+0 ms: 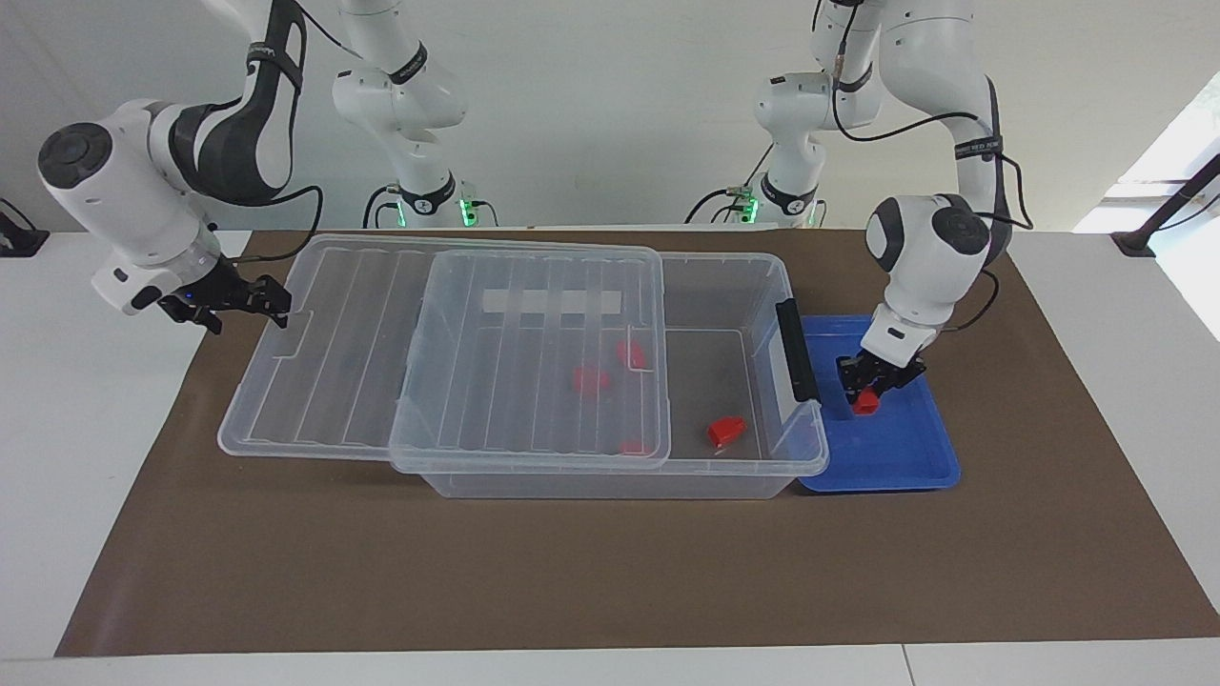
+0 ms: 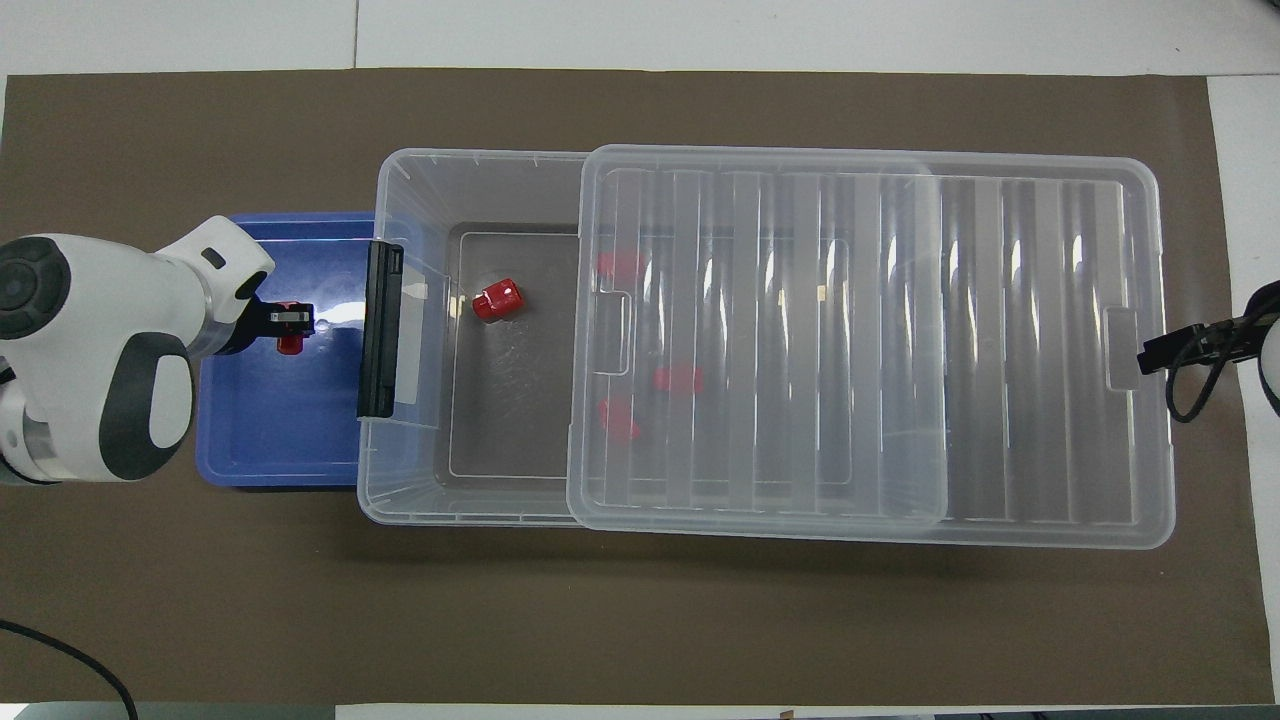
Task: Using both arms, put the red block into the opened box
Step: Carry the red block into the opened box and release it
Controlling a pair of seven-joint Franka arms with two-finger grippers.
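Observation:
My left gripper [image 1: 867, 389] [image 2: 292, 322] hangs just above the blue tray [image 1: 901, 457] [image 2: 280, 440], shut on a small red block [image 1: 865, 404] [image 2: 290, 345]. Beside the tray stands the clear box [image 1: 748, 265] [image 2: 400, 170], its ribbed lid [image 1: 334, 333] [image 2: 1000, 350] slid toward the right arm's end, leaving the tray end uncovered. Another red block [image 1: 726, 431] [image 2: 498, 299] lies on the uncovered floor, and three more show blurred under the lid. My right gripper [image 1: 272, 303] [image 2: 1150, 352] is open at the lid's end tab.
A black latch handle [image 1: 796, 351] [image 2: 380, 330] stands on the box wall between the tray and the box's uncovered part. The green-lit bases [image 1: 429, 200] of my two arms stand at the robots' edge of the brown mat [image 1: 610, 572].

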